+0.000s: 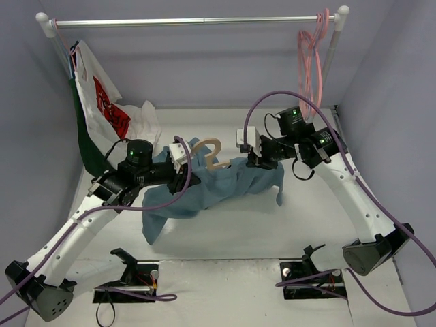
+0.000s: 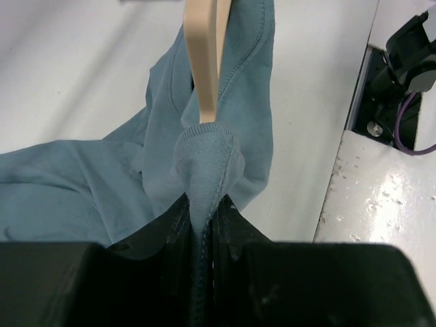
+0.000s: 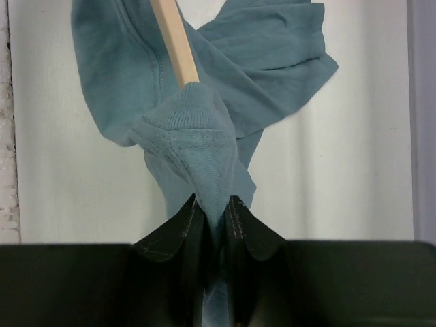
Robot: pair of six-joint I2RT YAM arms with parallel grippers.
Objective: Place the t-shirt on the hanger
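The teal-blue t-shirt hangs bunched between my two grippers above the white table. The beige hanger pokes its hook out of the cloth at the middle. My left gripper is shut on the ribbed collar of the t-shirt, and a hanger arm runs into the cloth just beyond it. My right gripper is shut on another collar fold of the t-shirt, with the other hanger arm entering the cloth there. Most of the hanger's shoulders are hidden inside the t-shirt.
A rail spans the back, with pink hangers at its right end. A white garment with red print and a dark green garment hang at the left. Two black stands sit at the near edge.
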